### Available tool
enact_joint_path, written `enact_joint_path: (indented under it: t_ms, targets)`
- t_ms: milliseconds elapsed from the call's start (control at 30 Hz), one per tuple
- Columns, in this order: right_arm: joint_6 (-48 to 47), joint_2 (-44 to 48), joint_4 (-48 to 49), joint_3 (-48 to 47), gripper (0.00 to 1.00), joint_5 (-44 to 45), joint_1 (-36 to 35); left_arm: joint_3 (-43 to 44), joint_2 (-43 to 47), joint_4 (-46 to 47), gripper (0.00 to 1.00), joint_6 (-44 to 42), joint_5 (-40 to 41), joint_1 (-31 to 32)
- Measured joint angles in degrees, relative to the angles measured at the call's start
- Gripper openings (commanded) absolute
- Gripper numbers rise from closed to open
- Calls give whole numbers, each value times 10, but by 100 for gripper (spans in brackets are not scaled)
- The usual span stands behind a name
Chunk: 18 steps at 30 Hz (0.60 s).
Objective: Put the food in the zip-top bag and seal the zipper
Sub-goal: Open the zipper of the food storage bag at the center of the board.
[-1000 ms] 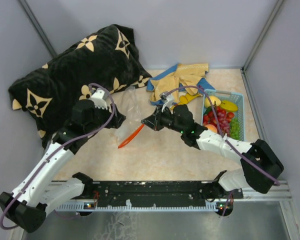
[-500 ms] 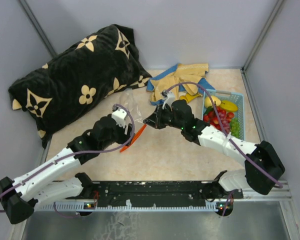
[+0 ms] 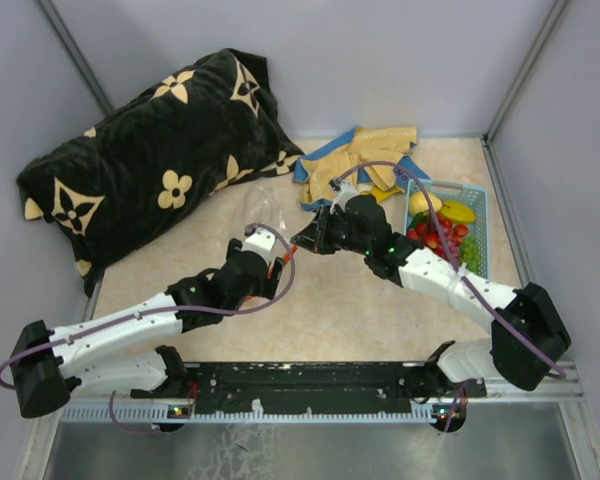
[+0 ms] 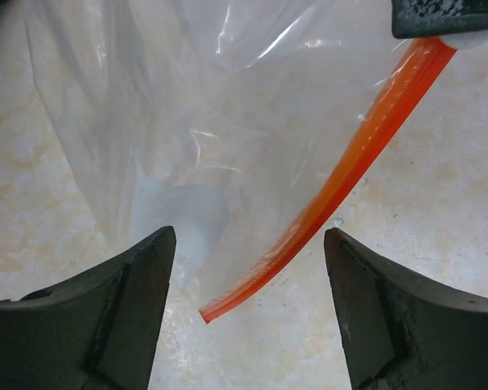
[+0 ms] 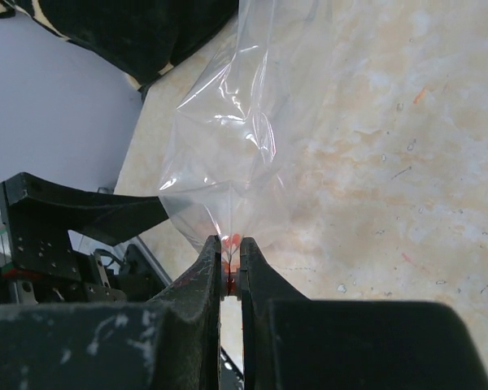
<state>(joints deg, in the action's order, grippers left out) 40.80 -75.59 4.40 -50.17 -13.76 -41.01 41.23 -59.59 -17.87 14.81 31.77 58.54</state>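
While all the food [image 3: 442, 235] sits in the blue basket [image 3: 450, 185] at the right edge of the table [image 3: 380, 310], the 2 arms meet at the middle of the table over the bag [image 4: 187, 122]. A big black pillow [image 3: 150, 150] with pale flowers fills the far left, and a yellow-and-blue cloth [image 3: 365, 155] lies crumpled at the far side, just left of the basket.

The bag is clear, looks to hold nothing, and trails away toward the pillow. Its zipper [image 4: 350, 171] runs as 1 straight orange line from far right down to near left. The right gripper [image 5: 230, 248] is pinched tight on the far-right end of that strip, holding it well above the table.

The left gripper [image 4: 248, 236] has its fingers spread wide and holds nothing. In its own camera the zipper's free end hangs in the gap between the 2 fingers, touching neither.

The coming move likely turns on this: the strip's loose end already lies inside the left gripper's reach, straight ahead, so closing there would stretch the mouth between both arms. The food is well apart, to the right, nearer the right arm.
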Motion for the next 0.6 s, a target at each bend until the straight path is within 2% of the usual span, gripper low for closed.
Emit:
enact_joint_path:
  t_ms: [167,433,533,600]
  targets:
    - [4,0,-10,-9,0,-1,3,0,-21,4,77,5,56,16]
    - [4,0,-15,-10,0,-2,8,0,-34,24,64,3,108,16]
    - [5,0,-19,-14,0,-6,8,0,-34,33,55,2,118,16]
    - [5,0,-22,-16,0,-9,8,0,-34,45,41,-3,124,16]
